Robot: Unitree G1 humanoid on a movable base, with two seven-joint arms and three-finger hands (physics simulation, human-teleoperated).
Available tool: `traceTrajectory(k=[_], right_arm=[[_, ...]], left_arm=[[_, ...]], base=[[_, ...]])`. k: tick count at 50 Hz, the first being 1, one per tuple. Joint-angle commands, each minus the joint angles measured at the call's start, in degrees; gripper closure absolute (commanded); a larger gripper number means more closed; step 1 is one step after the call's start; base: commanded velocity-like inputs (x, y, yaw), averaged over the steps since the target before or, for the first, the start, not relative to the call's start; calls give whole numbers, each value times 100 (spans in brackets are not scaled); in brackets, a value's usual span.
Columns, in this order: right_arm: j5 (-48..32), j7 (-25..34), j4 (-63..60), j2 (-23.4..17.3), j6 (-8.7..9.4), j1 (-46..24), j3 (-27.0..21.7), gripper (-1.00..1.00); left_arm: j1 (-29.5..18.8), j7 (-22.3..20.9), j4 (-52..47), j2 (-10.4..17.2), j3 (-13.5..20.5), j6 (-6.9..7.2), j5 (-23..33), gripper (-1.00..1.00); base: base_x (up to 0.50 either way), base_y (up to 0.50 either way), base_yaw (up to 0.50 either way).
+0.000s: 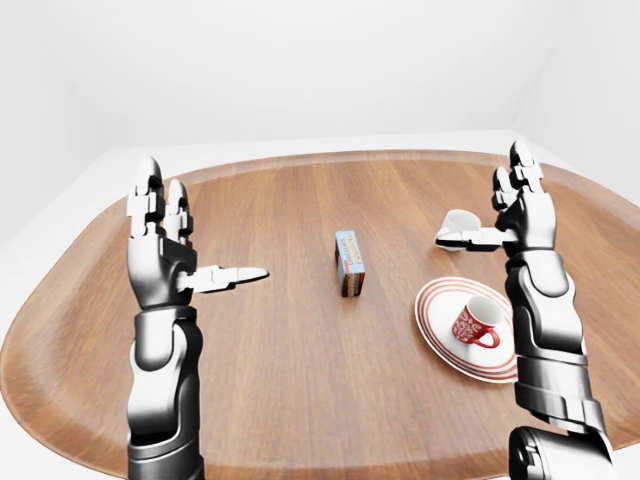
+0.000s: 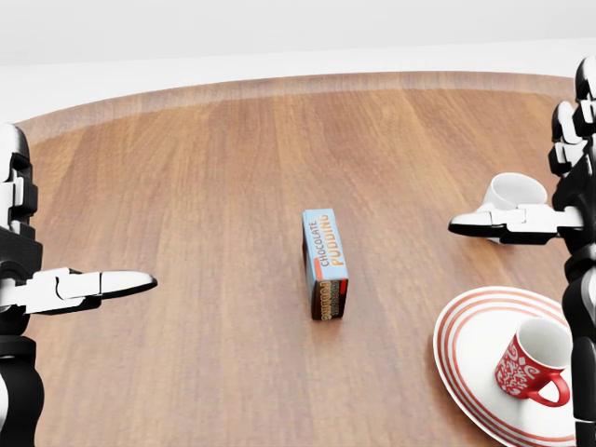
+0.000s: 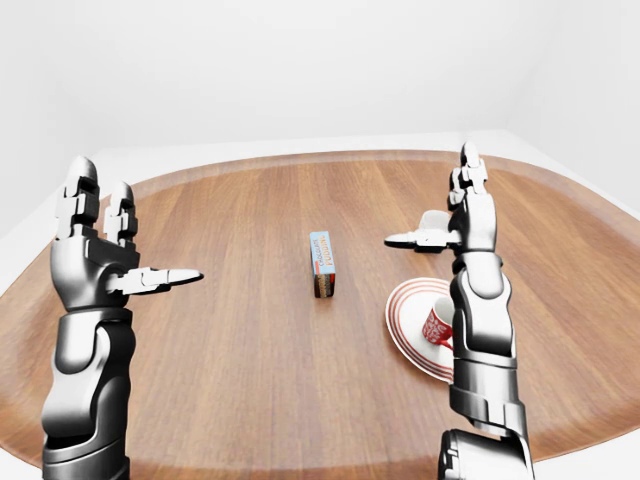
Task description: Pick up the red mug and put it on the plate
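The red mug (image 2: 530,365) with a white pattern stands upright on the red-ringed white plate (image 2: 468,346) at the lower right of the head view, its handle toward the lower right. My right hand (image 1: 508,215) is raised above and beyond the plate, open, fingers up and thumb pointing left, apart from the mug. At the left, my left hand (image 1: 180,262) is also held up open and holds nothing.
A chocolate pudding box (image 2: 325,264) lies in the middle of the round wooden table (image 2: 214,186). A white cup (image 2: 511,194) sits beyond the plate, partly hidden by my right thumb. The table's rim curves along the top of the head view.
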Motion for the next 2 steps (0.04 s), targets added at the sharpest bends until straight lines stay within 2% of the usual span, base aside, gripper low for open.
traceTrajectory(k=[1,2], right_arm=[[835,-250,765,57,0,165,119,-100],[841,-210,992,108,0,149,164,-100]], left_arm=[[-14,7,13,10,13,0,0,-100],[-23,10,21,13,14,0,1,-100]], base=[[0,0,0],[0,0,0]])
